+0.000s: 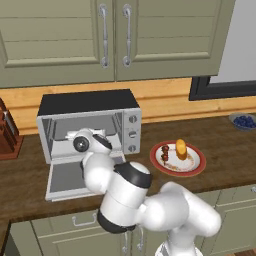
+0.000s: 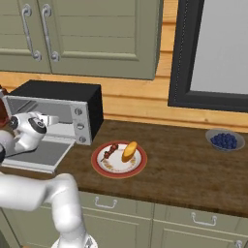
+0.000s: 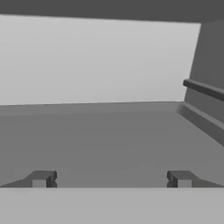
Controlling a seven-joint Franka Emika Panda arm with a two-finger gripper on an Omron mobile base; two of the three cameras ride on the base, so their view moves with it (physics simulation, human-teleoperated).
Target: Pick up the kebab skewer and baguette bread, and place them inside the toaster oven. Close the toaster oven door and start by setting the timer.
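Note:
The toaster oven [image 1: 90, 102] [image 2: 58, 92] stands open on the counter, its door [image 1: 65, 180] [image 2: 43, 155] dropped flat toward me. My gripper [image 3: 111, 179] [image 2: 53, 119] reaches into the oven mouth above the door, open, with nothing between its fingertips [image 3: 41, 179]. The hand view looks across the bare grey oven floor [image 3: 109, 135] to the back wall. To the right of the oven, a red-rimmed plate [image 1: 195, 170] [image 2: 104, 167] carries the kebab skewer [image 1: 165, 154] [image 2: 111, 150] and the baguette bread [image 1: 181, 149] [image 2: 130, 150] side by side.
Three knobs [image 1: 133, 134] [image 2: 80, 125] line the oven's right panel. A rail [image 3: 203, 89] runs along the oven's right inner wall. A bowl of blueberries [image 1: 244, 121] [image 2: 224, 140] sits far right. A knife block [image 1: 7, 135] stands left. Wall cabinets hang above.

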